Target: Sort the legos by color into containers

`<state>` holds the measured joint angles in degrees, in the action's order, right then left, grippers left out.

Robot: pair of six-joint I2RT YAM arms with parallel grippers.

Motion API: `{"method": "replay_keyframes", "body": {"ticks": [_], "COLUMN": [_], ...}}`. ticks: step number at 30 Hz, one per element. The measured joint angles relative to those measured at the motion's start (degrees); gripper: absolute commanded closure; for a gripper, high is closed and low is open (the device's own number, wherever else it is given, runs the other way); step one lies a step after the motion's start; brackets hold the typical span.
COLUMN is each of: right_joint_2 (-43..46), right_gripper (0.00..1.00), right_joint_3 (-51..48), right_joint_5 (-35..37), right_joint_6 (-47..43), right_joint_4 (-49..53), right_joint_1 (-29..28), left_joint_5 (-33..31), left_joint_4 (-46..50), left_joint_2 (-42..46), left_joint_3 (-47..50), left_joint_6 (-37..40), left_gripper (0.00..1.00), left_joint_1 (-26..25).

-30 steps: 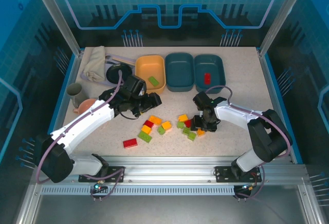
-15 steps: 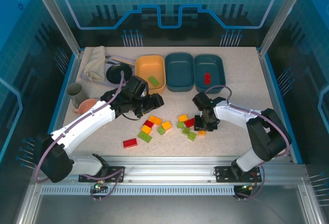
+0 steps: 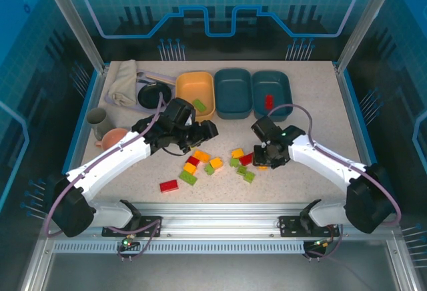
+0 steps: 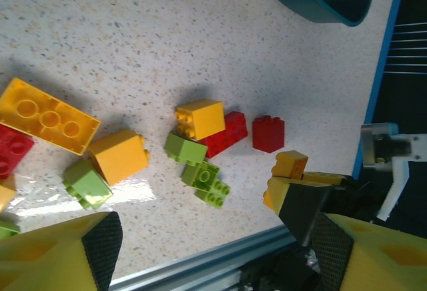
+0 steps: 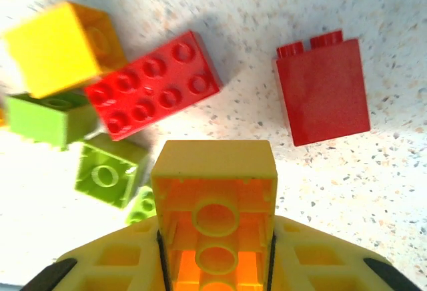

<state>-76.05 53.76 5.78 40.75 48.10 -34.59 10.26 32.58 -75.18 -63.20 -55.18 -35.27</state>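
Orange-yellow plastic lego brick [image 5: 213,171], likely light, stiff and slick, sat clenched by its flat sides in the right claw [image 5: 215,237]. Left claw [image 4: 210,237] hung released.

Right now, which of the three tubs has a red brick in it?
The dark teal tub at the right end of the row; the red brick lies inside. The orange-yellow tub holds a green brick instead.

A beige cloth [image 3: 123,81] lies at the table's [image 3: 313,107] far left, a black pan [image 3: 151,95] just to its right. Nearer stand a grey cup [image 3: 97,121] and a pink bowl [image 3: 112,137].
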Motion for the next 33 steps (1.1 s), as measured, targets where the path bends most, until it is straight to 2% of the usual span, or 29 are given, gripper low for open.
{"method": "replay_keyframes", "body": {"ticks": [4, 8, 16, 24, 26, 29, 33], "right_joint_2": [-1.11, -8.24, -33.7, -57.05, -62.05, -68.06, -70.58], "right_gripper": [0.77, 0.77, 0.76, 0.73, 0.7, 0.6, 0.46], "right_joint_3": [7.93, 19.67, 43.89, 67.67, 73.94, 81.55, 84.35], "right_joint_5": [-0.22, -0.81, -2.38, -3.48, -3.82, -4.42, -5.25], "right_joint_6": [-0.72, -2.97, -8.28, -11.3, -11.52, -11.78, -12.39], "right_joint_4": [1.88, 1.33, -0.42, 2.62, 4.39, 7.04, 9.57], "right_joint_1": [0.11, 1.16, 7.21, 10.78, 11.39, 11.87, 11.93], "left_joint_5": [1.7, 3.17, 5.27, 5.27, 5.22, 5.22, 5.22], "left_joint_4": [0.04, -0.74, -1.44, -0.81, 0.02, 1.29, 2.32], "left_joint_2": [-1.7, -3.89, -11.61, -16.9, -17.11, -17.16, -16.85], "left_joint_3": [-5.05, -9.64, -16.41, -19.26, -19.26, -19.26, -18.01], "left_joint_6": [-0.48, -0.46, -0.13, 1.6, 2.14, 2.82, 2.78], "left_gripper": [0.2, 0.2, 0.21, 0.22, 0.22, 0.23, 0.24], "left_joint_1": [0.79, 4.31, 13.86, 18.25, 18.43, 18.4, 18.4]}}
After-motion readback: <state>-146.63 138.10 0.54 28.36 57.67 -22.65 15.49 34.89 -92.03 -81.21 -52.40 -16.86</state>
